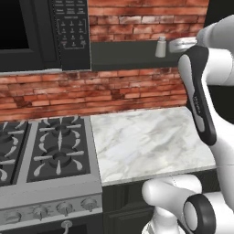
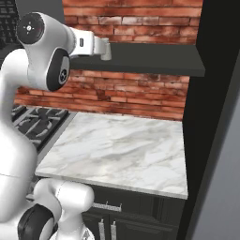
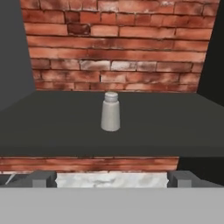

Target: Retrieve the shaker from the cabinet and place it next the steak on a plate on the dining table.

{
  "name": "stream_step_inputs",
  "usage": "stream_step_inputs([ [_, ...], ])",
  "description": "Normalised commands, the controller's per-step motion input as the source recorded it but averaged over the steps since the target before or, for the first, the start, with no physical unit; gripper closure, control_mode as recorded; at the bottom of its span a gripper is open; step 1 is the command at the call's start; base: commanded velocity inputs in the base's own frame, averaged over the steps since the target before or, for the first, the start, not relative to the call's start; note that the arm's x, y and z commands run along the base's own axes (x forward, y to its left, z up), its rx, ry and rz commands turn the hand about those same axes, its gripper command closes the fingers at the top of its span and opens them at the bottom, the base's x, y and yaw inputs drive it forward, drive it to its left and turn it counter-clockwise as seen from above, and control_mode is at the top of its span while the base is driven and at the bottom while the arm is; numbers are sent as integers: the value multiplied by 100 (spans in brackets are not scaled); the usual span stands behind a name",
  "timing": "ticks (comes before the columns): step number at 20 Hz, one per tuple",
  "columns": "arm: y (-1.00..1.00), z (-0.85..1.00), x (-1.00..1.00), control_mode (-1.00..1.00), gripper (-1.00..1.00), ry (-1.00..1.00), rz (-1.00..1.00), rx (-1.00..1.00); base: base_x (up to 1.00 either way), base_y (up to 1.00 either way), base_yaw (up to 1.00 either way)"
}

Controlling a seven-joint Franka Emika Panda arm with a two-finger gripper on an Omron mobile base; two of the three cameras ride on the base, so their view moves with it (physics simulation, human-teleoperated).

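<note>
The shaker point(image 3: 110, 112), a small light-grey cylinder with a silvery domed top, stands upright on the flat black shelf point(image 3: 52, 127) of the dark cabinet point(image 2: 213, 93). In the hand view it is centred ahead of my gripper point(image 3: 112, 179), whose fingers stand wide apart and hold nothing, well short of the shelf's front edge. From the left base view the shaker point(image 1: 161, 47) is just left of my gripper point(image 1: 176, 45), which is raised to shelf height. The steak, the plate and the dining table are out of view.
A black microwave point(image 1: 68, 27) with a keypad hangs left of the shelf. Below lie a short marble counter point(image 1: 146, 137) and a gas stove point(image 1: 50, 146). A brick wall point(image 2: 131, 93) backs everything. The cabinet's tall dark side panel rises on the right.
</note>
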Motion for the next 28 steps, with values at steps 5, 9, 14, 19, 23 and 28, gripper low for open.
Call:
stream_step_inputs([
  [5,0,-4,28,-100,-100,0,0,-1,0,0,0],
  [9,0,-3,26,-100,-100,0,0,0,0,0,0],
  [14,0,-1,29,-100,-100,0,0,0,0,0,0],
  [19,0,0,24,-100,-100,0,0,0,0,0,0],
  [23,0,0,26,-100,-100,0,0,0,0,0,0],
  [28,1,-2,23,-100,-100,0,0,0,0,0,0],
])
